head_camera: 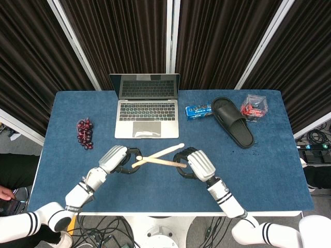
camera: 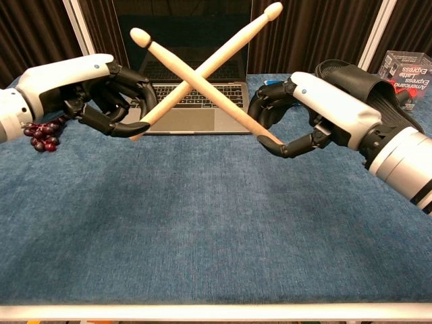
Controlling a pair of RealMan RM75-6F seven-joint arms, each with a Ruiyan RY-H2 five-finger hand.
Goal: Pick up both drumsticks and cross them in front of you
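light: bright, even, from overhead | shadows: soft and faint on the blue counter (camera: pixel 202 236) beneath both arms | glare: mild sheen on white hand shells | focus: both views sharp, no motion blur | distortion: chest view slightly stretched at edges | backdrop: curtains dark

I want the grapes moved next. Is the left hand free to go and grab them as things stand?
Probably not. The left hand grips a drumstick crossed with the right hand's; its fingers are full. The grapes lie open on the table, nothing blocking them.
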